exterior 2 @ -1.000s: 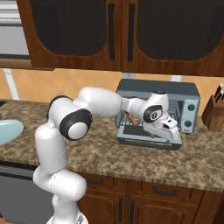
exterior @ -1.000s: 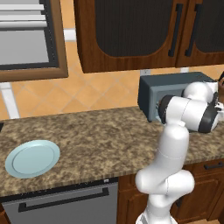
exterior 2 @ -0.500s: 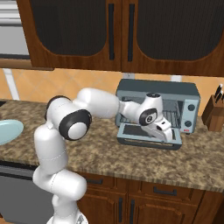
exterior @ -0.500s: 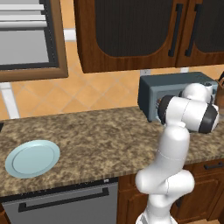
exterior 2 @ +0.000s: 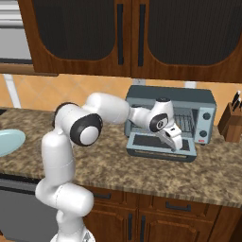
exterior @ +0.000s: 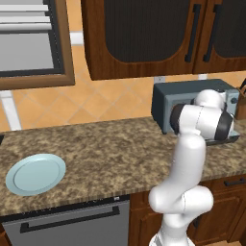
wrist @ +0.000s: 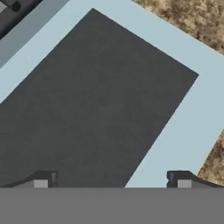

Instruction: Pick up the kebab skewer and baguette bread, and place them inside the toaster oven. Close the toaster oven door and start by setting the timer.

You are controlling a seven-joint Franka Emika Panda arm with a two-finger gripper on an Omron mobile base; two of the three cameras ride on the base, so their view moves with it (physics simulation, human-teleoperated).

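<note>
Non-task items on and around the table

A speckled brown granite table [exterior: 105, 149] is seen carrying a pale blue plate [exterior: 36, 174] near its left end, lying flat and bare. A wooden knife block [exterior 2: 232, 124] with dark handles is placed at the far right, just beside the oven. Dark wooden wall cabinets [exterior 2: 137, 35] with black bar handles are mounted above an orange tiled backsplash [exterior: 96, 98]. A grey dishwasher front [exterior: 72, 226] with a dark handle is fitted under the table, beside wooden drawers [exterior 2: 179, 208].

Hand [exterior 2: 176, 144] withdrawn, now over toaster oven door [exterior 2: 163, 146].
</note>
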